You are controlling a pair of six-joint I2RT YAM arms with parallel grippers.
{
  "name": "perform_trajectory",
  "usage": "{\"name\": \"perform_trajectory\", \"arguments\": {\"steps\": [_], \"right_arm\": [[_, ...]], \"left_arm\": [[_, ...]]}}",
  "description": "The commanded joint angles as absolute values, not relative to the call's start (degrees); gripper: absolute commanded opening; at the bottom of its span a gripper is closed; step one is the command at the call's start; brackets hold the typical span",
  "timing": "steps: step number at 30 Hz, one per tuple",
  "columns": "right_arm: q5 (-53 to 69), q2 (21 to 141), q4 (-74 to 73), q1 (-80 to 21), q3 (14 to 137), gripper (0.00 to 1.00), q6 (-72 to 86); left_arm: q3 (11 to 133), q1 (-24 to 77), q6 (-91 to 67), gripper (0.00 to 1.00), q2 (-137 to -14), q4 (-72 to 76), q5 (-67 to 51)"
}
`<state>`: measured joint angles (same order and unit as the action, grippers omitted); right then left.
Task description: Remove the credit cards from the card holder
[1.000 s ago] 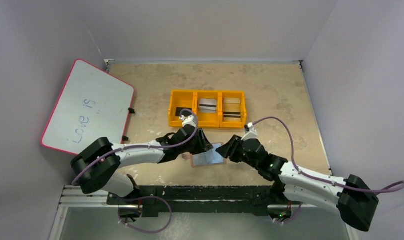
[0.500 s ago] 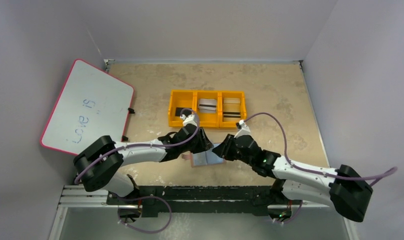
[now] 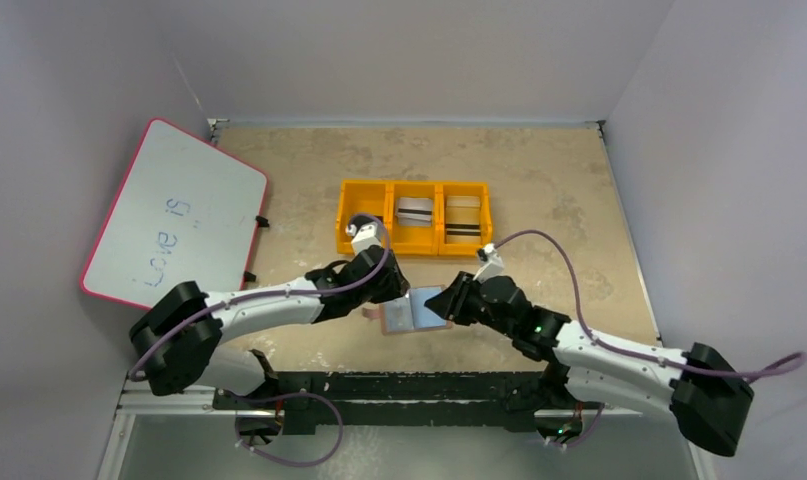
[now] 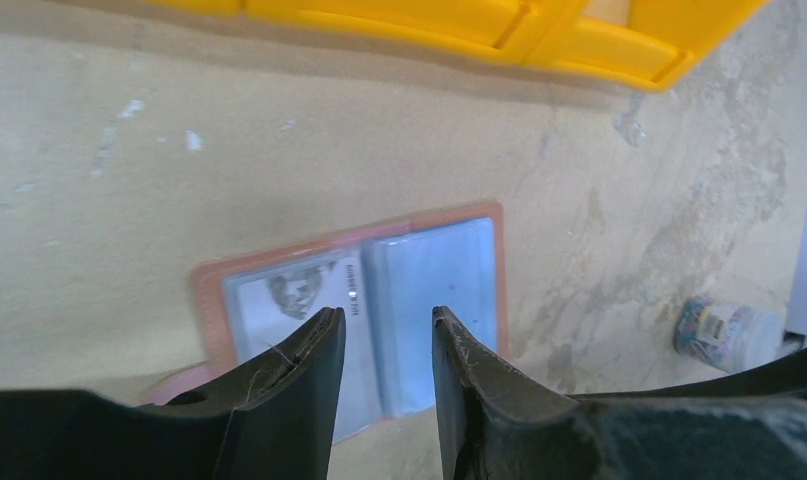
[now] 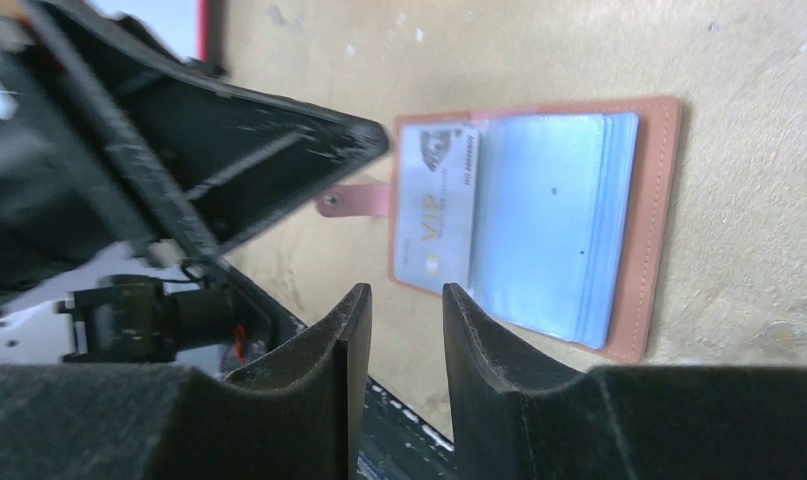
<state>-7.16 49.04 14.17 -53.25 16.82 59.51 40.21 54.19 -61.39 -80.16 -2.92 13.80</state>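
In the left wrist view the left gripper (image 4: 387,320) is covering the near edge of the holder (image 4: 434,265). The tray (image 4: 539,30) is running off the top edge, and a small object (image 4: 727,333) at the right is blurring beyond naming. In the right wrist view that gripper is smearing into a dark blur. From above, it and the right gripper (image 3: 439,303) are overlapping the holder's ends. The left arm (image 3: 279,300) is hiding part of the tray's left compartment.
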Motion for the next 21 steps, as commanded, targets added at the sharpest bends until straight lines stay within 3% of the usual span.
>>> {"name": "perform_trajectory", "arguments": {"steps": [1,10,21], "right_arm": [[-1.4,59.2,19.2,-53.5,20.9,0.34,58.3],[2.9,74.2,27.5,-52.6,26.6,0.34,56.9],[9.8,82.9,33.2,-49.7,25.6,0.34,58.7]], "left_arm": [[41.6,54.7,-61.0,0.37,-76.2,-12.5,22.8],[38.6,54.6,-61.0,0.39,-78.0,-10.2,18.2],[38.1,54.8,-59.5,0.39,-81.5,-12.5,16.4]]}}
